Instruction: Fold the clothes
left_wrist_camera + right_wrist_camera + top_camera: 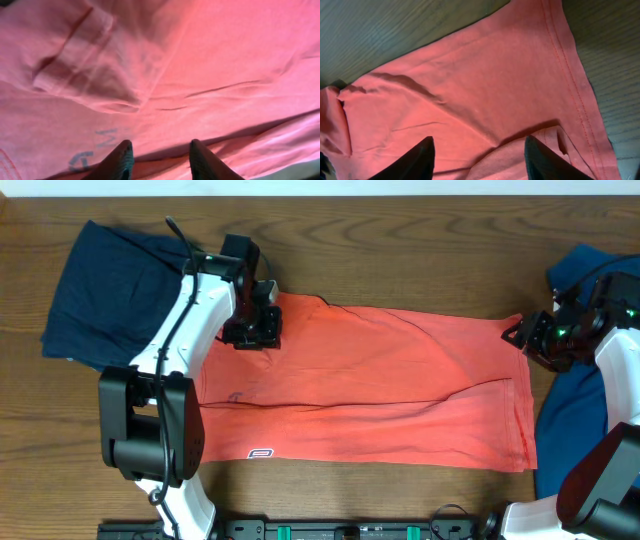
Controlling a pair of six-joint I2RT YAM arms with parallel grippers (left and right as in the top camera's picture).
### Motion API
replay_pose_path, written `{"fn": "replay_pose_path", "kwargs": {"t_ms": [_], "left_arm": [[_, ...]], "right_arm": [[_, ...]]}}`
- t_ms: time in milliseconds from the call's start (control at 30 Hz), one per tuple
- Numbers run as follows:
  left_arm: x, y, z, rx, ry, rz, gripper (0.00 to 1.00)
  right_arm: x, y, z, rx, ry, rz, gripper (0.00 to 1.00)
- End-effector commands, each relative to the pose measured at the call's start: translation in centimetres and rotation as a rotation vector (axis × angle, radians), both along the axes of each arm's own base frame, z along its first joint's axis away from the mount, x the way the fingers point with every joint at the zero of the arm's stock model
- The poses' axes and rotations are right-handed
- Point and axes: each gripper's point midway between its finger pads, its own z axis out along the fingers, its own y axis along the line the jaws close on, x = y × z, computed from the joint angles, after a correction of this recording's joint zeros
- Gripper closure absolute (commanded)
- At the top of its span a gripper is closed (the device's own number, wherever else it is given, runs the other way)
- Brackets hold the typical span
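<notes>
Left gripper (252,330): my jaws part-open, empty; coral-red T-shirt (380,380) directly under the tips.
Right gripper (527,338): my jaws wide, empty, over the shirt's hem corner.
Risk: a tip snagging loose cloth as I lift would drag the fold open.

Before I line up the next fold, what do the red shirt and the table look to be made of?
Red shirt: soft matte knit, probably cotton jersey; it lies in shallow creases and its hem shows twin stitch rows. Table: dark brown wood or wood-look laminate, low sheen; grain lines show, which one I cannot tell.
</notes>
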Motion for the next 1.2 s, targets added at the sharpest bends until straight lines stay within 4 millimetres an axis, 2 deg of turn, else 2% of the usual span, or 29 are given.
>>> {"fn": "replay_pose_path", "kwargs": {"t_ms": [0, 67, 167, 267, 433, 733, 800, 833, 900, 933, 1033, 1167], "left_arm": [[1.2, 1.5, 0.6, 0.054, -0.052, 0.02, 0.6], [3.0, 1.5, 0.9, 0.047, -0.125, 0.028, 0.59], [6.0, 1.5, 0.8, 0.056, -0.251, 0.036, 0.51], [7.9, 1.1, -0.1, 0.045, -0.312, 0.037, 0.5], [8.8, 1.0, -3.1, 0.05, -0.293, 0.031, 0.49], [9.0, 1.4, -5.6, 0.085, -0.264, 0.007, 0.47], [8.8, 1.3, -5.8, 0.075, -0.255, 0.005, 0.62], [8.8, 1.0, -5.8, 0.061, -0.252, 0.003, 0.74], [8.5, -0.2, -5.4, -0.009, -0.241, -0.007, 0.9], [8.2, -1.1, -5.0, -0.066, -0.233, -0.015, 0.93], [7.6, -3.1, -3.8, -0.193, -0.215, -0.034, 0.94], [6.3, -4.4, -2.7, -0.279, -0.172, -0.044, 0.94]], "right_arm": [[0.2, 0.2, 0.1, -0.006, -0.009, 0.02, 0.41], [0.3, 0.2, 0.1, -0.006, -0.01, 0.02, 0.4], [0.3, 0.2, 0.1, -0.007, -0.013, 0.02, 0.39], [0.3, 0.2, 0.1, -0.007, -0.013, 0.02, 0.39], [0.3, 0.2, 0.1, -0.007, -0.013, 0.02, 0.39], [0.3, 0.2, 0.1, -0.006, -0.012, 0.02, 0.39], [0.3, 0.2, 0.1, -0.006, -0.013, 0.02, 0.39], [0.3, 0.2, 0.1, -0.006, -0.013, 0.02, 0.4], [0.3, 0.2, 0.1, -0.006, -0.013, 0.02, 0.4], [0.3, 0.2, 0.1, -0.007, -0.013, 0.02, 0.4], [0.3, 0.2, 0.1, -0.007, -0.013, 0.019, 0.4], [0.3, 0.2, 0.1, -0.006, -0.012, 0.019, 0.4]]}}
